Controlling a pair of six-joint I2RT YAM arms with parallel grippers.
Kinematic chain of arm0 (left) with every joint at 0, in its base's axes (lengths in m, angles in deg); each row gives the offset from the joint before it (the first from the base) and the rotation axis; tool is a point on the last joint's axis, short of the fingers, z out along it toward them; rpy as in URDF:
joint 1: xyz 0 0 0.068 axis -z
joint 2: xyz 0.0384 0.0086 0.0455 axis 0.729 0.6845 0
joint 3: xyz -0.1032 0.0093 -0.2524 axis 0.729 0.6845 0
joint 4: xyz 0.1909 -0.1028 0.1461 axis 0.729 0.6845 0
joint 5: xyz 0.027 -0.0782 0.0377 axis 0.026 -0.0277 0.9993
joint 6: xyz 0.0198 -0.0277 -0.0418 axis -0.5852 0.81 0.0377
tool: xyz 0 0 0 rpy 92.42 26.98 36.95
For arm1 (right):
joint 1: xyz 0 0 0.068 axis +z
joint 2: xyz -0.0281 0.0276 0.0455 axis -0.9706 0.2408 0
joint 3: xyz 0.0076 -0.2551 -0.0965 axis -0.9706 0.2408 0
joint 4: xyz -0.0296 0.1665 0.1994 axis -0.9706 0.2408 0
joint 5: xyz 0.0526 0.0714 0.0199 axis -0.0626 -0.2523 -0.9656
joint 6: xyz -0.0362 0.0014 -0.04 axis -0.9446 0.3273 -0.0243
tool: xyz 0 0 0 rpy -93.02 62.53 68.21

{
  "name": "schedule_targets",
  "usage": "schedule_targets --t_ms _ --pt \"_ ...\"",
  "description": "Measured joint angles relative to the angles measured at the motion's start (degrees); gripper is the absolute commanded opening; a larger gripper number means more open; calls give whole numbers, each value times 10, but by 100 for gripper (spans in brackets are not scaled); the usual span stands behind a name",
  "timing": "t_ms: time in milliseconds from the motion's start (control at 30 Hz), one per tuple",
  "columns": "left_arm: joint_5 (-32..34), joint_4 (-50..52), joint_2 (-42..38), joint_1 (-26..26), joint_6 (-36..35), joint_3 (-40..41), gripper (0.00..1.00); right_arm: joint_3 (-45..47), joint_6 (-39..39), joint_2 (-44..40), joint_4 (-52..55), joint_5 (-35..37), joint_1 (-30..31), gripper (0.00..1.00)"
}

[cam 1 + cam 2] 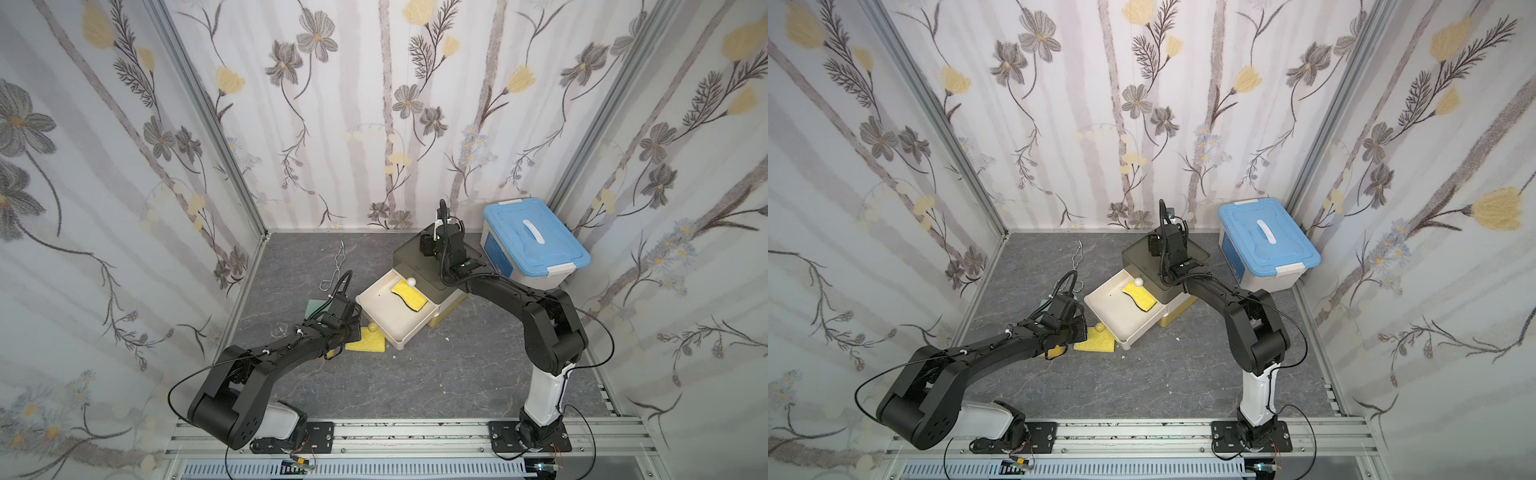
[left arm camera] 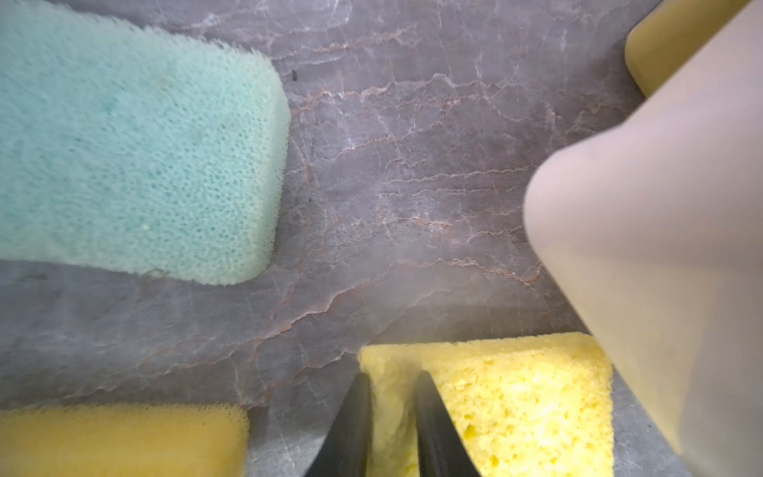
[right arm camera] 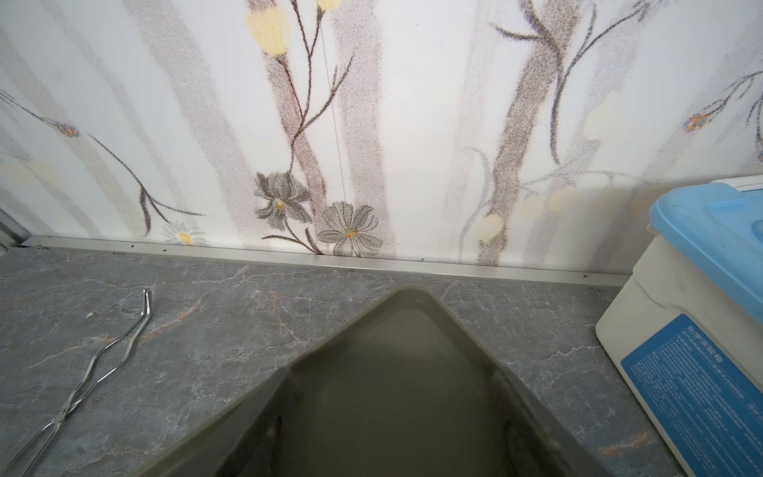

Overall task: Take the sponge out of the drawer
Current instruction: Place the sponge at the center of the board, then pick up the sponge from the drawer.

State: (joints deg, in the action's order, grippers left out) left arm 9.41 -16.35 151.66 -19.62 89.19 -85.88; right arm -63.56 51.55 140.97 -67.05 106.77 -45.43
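beside cream drawer (image 1: 380, 309), porous sponge (image 2: 516, 396) (rectangular)

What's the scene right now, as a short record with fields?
drawer: pulled open
in drawer: yellow scrub sponge
on table: yellow sponge beside the drawer, green sponge, metal tongs
left gripper: fingers slightly parted over the yellow sponge; grip unclear
right gripper: on drawer unit's top
task: scrub sponge not yet taken out
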Motion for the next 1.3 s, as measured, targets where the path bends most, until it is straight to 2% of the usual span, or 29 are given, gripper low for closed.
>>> schedule_targets --t_ms 200,433,633,733,867,1067,1300 --pt "9 7 -28 0 -1 4 52 -1 0 1 -1 0 0 76" --pt "23 42 -81 1 -4 -2 59 -1 0 1 -1 0 0 76" --pt "39 99 -185 9 -21 -68 73 -1 0 1 -1 0 0 76" --pt "31 108 -205 14 -30 -102 79 -1 0 1 -1 0 0 76" --pt "-7 106 -164 27 -43 -148 80 -1 0 1 -1 0 0 76" --pt "-68 72 -38 39 -64 -201 66 1 -2 1 -2 0 0 76" --pt "-137 33 98 41 -67 -254 64 6 -5 -2 -9 -7 1 76"
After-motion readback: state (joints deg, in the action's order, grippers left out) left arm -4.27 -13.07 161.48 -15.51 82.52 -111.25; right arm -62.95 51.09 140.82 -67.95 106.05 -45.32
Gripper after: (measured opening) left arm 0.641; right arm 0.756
